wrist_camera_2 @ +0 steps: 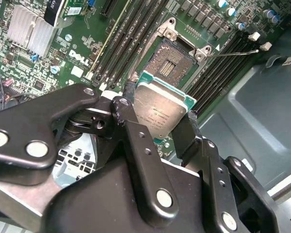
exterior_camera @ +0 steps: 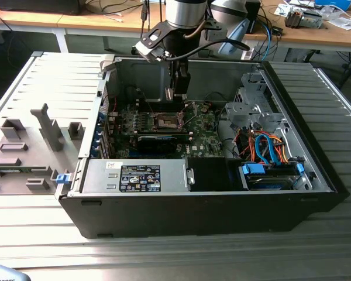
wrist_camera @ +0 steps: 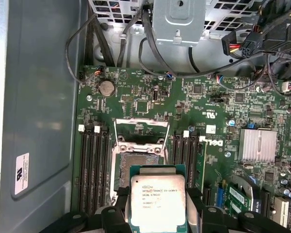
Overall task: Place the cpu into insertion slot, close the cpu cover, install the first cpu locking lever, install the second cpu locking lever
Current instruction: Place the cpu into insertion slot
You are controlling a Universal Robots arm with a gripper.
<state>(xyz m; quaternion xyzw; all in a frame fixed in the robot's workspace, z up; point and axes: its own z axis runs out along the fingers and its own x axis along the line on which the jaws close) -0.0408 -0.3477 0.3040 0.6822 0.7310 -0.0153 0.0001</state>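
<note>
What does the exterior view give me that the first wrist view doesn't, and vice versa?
Exterior view: the whole open black computer case on the grey ribbed table, the grey plastic fixture tray at the exterior view's left, and the silver robot arm hanging into the case.
First wrist view: the flat square silvery-grey cpu clamped between the black fingers, plus the round silver coin battery.
Both: the green motherboard and the square silver-rimmed insertion slot, its dark centre uncovered.

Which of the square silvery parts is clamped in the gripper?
The cpu, a solid metal-faced chip held by the gripper near the insertion slot; the cpu cover is an open frame raised beside it.
</note>
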